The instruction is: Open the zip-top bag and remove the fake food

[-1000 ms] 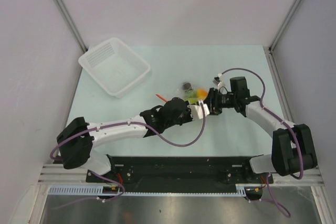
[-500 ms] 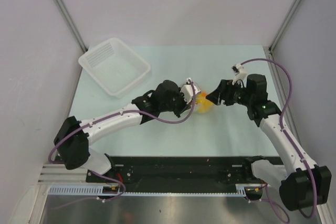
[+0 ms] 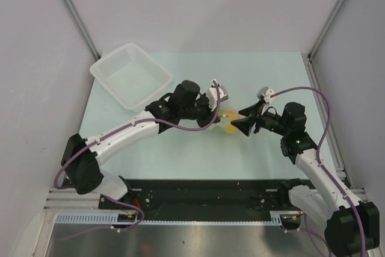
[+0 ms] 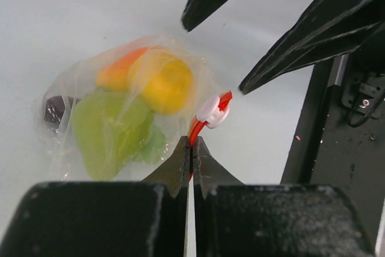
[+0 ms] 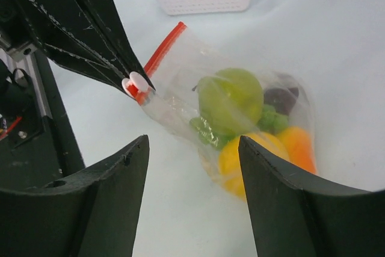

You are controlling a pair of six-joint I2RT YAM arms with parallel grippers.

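The right gripper (image 5: 194, 141) is coming back in toward the bag. A second ago it was pressed in tight against the left one, half closed; now its jaws are standing spread wide and gripping nothing, and its arm is moving in again toward the left gripper and the bag. It is still facing the zip-top bag (image 4: 129, 109) from just beside it. The left gripper (image 4: 191, 144) is staying clenched on the red zip strip (image 5: 162, 46), pinching it right next to the white slider (image 4: 210, 111). It is also carrying that corner a little farther up the table (image 3: 271, 82) than where the two were huddled. So the bag is now sitting between the two grippers in the middle of the table, well apart from the white basket (image 3: 150, 62), held by its strip from the left only. I cannot tell whether its belly is resting on the surface or hanging just off it. The fake food (image 5: 240, 118) is all still bundled inside the plastic: the green pear (image 4: 108, 127), the yellow round fruit (image 4: 162, 81), the orange piece (image 4: 114, 70) and the dark piece (image 4: 55, 109). Nothing is lying loose outside. The slider is sitting at the end of the strip by the left fingertips, and I cannot make out a gap in the mouth. To my eye the opening step is still in hand, and the right jaws seem to be lining up for a fresh bite at the slider or the lip.
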